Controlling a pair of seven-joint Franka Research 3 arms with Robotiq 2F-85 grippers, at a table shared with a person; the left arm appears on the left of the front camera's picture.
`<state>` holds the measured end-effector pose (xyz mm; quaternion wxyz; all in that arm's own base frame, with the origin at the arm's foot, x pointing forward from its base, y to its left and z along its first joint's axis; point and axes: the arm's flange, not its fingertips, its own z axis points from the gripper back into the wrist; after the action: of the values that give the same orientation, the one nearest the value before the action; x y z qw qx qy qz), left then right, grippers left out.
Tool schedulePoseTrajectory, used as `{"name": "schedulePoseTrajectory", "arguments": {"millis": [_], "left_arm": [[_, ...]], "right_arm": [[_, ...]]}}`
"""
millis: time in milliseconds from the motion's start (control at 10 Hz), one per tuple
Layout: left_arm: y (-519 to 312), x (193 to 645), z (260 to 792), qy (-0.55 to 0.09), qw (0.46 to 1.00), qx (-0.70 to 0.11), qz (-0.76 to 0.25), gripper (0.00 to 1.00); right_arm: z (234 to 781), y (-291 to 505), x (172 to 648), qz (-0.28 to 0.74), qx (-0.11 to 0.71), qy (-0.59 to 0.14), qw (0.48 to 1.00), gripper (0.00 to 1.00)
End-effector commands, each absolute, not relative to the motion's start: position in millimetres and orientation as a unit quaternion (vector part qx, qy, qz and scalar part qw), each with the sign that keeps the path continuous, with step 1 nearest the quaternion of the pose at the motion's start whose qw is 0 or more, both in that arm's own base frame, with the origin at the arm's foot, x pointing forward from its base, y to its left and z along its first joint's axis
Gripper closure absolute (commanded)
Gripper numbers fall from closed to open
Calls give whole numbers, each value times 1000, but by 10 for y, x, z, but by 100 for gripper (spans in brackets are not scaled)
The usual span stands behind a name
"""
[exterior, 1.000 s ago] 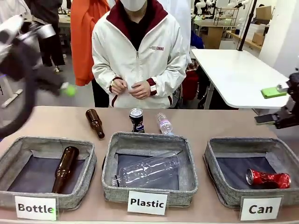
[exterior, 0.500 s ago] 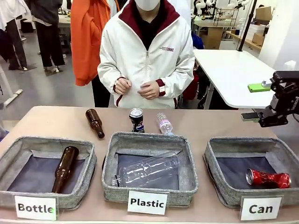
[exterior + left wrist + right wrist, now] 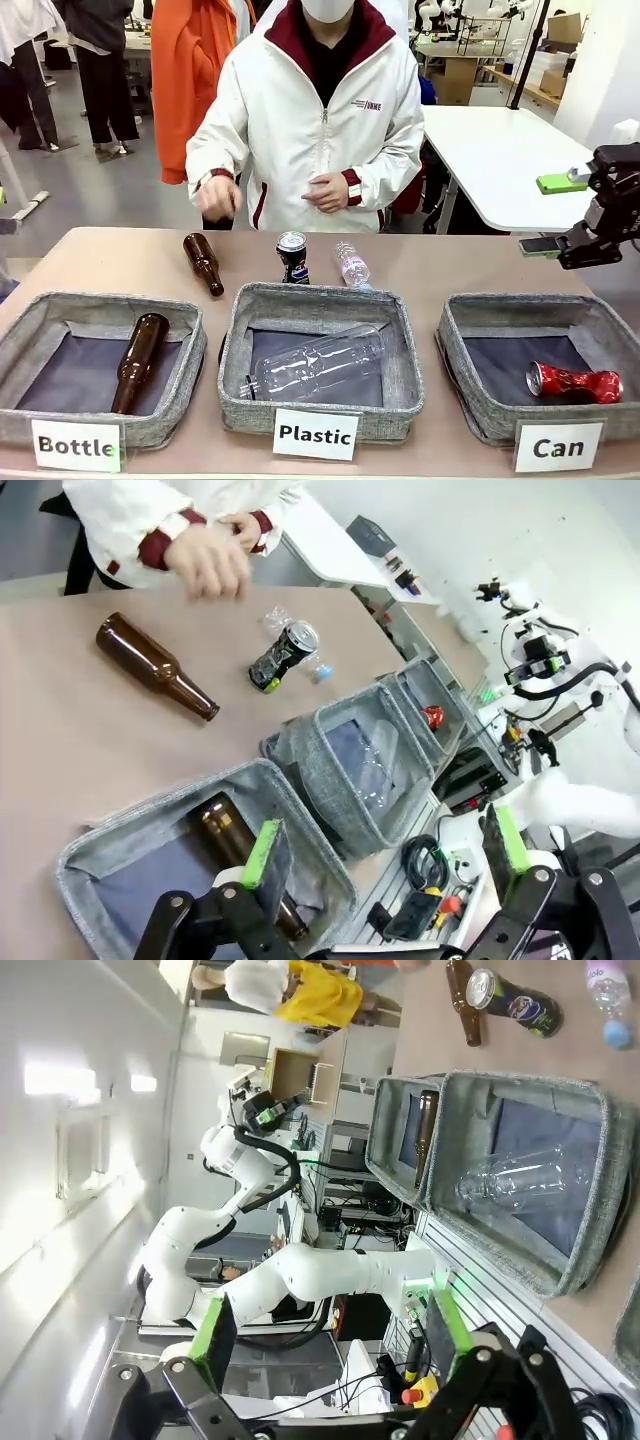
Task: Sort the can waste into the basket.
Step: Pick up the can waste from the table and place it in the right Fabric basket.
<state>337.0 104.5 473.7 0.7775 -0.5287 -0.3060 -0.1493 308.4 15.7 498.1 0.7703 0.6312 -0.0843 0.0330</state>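
We find the task half done. The crushed red can [image 3: 573, 383] lies on its side inside the basket [image 3: 456, 372] marked by the card [image 3: 557, 447] reading "Can". The dark can [image 3: 292, 257] stands upright on the table [image 3: 120, 262], just beyond the far rim of the middle basket [image 3: 318, 297]. It sits between the brown bottle [image 3: 203, 263] and the small clear bottle [image 3: 352, 265], closer to the latter. The right gripper [image 3: 540, 214] hangs in the air above the far right corner of the table, jaws spread wide and holding nothing; its own wrist view confirms the gap between the fingers is empty. The left gripper [image 3: 383, 825] is likewise spread and empty, poised high over the left end of the table. The person's hand [image 3: 216, 197] nearer the brown bottle is lowered towards the table edge and blurred, so we cannot tell its grip; the other hand [image 3: 325, 190] rests loosely curled at the waist. We judge the step in hand to be the approach to the second can, not yet begun. The next move calls for one arm to reach the far middle of the table and lower open jaws astride the upright can, clear of the clear bottle and the basket rim. The nearby hand needs watching.
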Motion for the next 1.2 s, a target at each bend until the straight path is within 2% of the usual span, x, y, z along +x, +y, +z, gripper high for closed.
{"name": "schedulePoseTrajectory", "arguments": {"millis": [0,500,600,700,800,900,1000,1100], "left_arm": [[1054,3346,4748,-309,776,-533,-139,0],[1054,3346,4748,-309,776,-533,-139,0],[1054,3346,4748,-309,776,-533,-139,0],[1054,3346,4748,-309,776,-533,-139,0],[1054,3346,4748,-309,776,-533,-139,0],[1054,3346,4748,-309,776,-533,-139,0],[1054,3346,4748,-309,776,-533,-139,0],[1070,3357,4726,-306,780,-526,-144,0]], "right_arm": [[4969,149,3066,34,629,-79,772,0],[4979,157,3085,33,631,-84,770,0],[5001,295,3317,156,516,-156,828,0],[4902,492,3725,264,449,-192,832,0],[4766,656,4019,325,425,-215,817,0],[4631,864,4182,389,351,-263,810,0],[4514,1047,4269,431,355,-290,777,0],[4474,1221,4292,453,345,-295,767,0]]}}
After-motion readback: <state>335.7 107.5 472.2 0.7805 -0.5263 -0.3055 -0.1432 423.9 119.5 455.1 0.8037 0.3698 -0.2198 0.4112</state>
